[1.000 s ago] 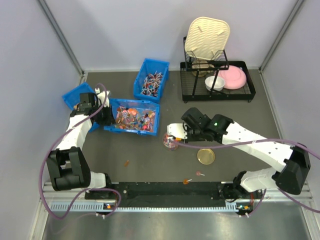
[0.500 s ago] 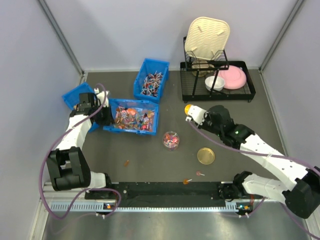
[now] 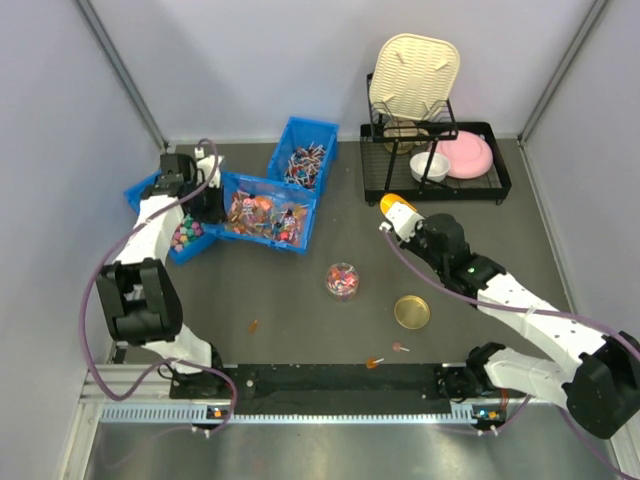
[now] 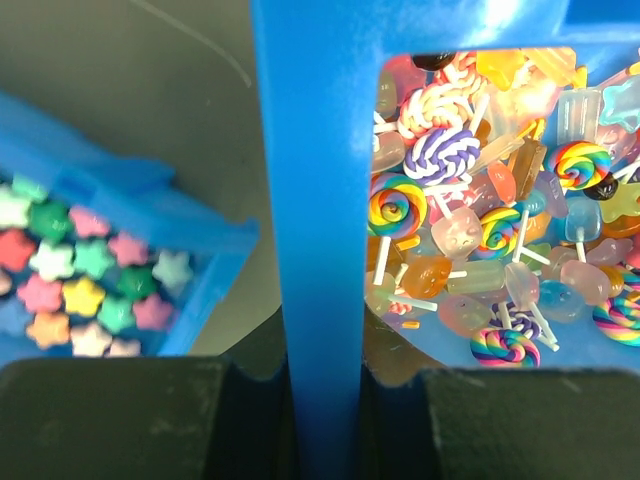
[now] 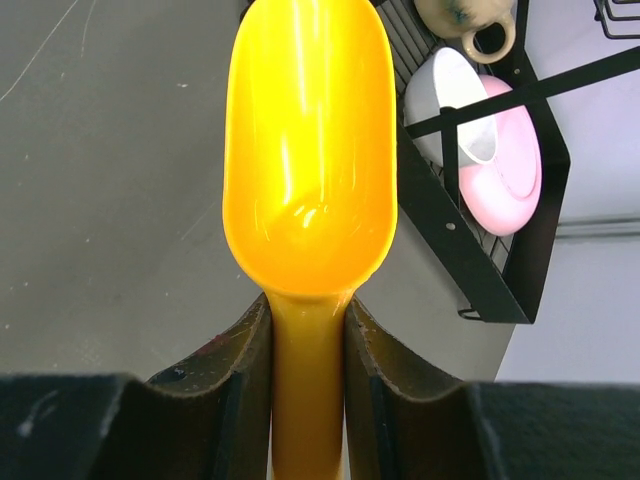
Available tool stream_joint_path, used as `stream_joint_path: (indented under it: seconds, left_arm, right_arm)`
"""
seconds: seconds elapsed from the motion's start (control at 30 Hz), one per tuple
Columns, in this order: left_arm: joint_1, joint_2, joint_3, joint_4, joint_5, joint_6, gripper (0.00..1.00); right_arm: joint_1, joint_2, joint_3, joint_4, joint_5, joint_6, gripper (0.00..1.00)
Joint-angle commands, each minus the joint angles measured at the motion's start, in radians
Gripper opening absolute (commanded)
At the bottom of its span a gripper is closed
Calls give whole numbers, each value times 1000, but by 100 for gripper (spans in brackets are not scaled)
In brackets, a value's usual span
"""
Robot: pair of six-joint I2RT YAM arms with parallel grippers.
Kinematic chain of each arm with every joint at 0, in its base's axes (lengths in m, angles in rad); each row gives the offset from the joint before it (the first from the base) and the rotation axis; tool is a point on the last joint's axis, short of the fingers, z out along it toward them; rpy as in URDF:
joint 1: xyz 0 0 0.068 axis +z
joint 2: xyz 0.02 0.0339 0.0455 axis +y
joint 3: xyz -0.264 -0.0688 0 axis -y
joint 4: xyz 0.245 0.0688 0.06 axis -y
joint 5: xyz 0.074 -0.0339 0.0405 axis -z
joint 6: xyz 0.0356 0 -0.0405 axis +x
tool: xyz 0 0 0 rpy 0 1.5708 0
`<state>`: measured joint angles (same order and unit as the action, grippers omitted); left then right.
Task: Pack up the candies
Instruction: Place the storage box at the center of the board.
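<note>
The candies [image 3: 262, 217] fill a blue bin [image 3: 268, 237] left of centre; in the left wrist view they are lollipops and wrapped sweets [image 4: 480, 230]. My left gripper [image 3: 211, 203] is shut on the bin's left wall [image 4: 320, 200]. A small clear jar [image 3: 342, 280] holding some candies stands mid-table. My right gripper [image 3: 414, 231] is shut on the handle of a yellow scoop [image 3: 397, 210], right and behind the jar. The scoop bowl [image 5: 310, 150] is empty.
A blue bin of star sweets [image 3: 170, 235] touches the candy bin's left; a third blue bin of stick-like sweets [image 3: 302, 160] stands behind. A gold lid [image 3: 411, 312] lies by the jar. A black dish rack [image 3: 436, 165] with bowls is back right. Loose sweets [image 3: 253, 326] [image 3: 399, 348] lie near the front.
My right gripper has carried the scoop from over the jar back and to the right. My left gripper has pulled the candy bin back.
</note>
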<state>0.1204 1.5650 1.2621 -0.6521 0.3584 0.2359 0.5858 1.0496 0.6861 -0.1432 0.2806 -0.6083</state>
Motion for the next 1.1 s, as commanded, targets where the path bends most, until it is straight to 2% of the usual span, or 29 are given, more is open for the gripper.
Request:
stream_joint_path:
  seconds: [0.0, 0.1, 0.2, 0.5, 0.83, 1.07]
  left_arm:
    - [-77, 33, 94, 11, 94, 14, 0]
    - [-148, 73, 118, 12, 28, 32, 0]
    - [-169, 130, 157, 11, 1, 23, 0]
    - [-169, 317, 374, -122, -125, -1, 0]
    - [-169, 365, 482, -149, -231, -20, 0]
    - [-169, 452, 603, -184, -331, -32, 0]
  right_arm:
    - [-7, 6, 3, 68, 29, 30, 0]
    - [-7, 18, 4, 68, 31, 33, 0]
    - [-6, 27, 3, 70, 35, 32, 0]
    - [-6, 47, -3, 70, 37, 21, 0]
    - [-7, 61, -3, 70, 46, 15, 0]
    - [-12, 96, 3, 70, 80, 13, 0]
